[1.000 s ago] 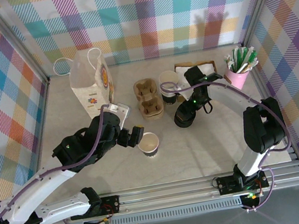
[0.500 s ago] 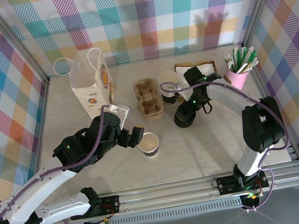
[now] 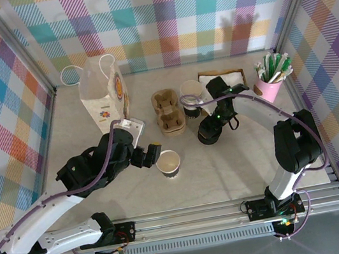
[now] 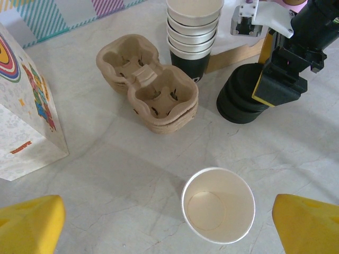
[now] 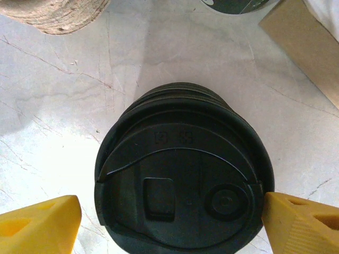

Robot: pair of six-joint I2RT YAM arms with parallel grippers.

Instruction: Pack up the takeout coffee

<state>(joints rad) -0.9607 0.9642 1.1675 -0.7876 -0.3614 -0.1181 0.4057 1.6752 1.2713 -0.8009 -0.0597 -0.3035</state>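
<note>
Marble-look tabletop [image 3: 240,167], left gripper [image 4: 169,230] wide near lidless cup [image 4: 217,205], right gripper [image 5: 170,222] wide astride lid stack [image 5: 183,169], bottom edge cropped

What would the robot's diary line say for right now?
left gripper: open, beside lidless paper cup | right gripper: open, astride black lid stack | cup: not yet lidded

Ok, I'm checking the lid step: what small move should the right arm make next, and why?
Probably lower the right gripper a little and close on the top lid. Its open jaws straddle the stack of black lids, and the cup nearer the arms stands lidless.
</note>
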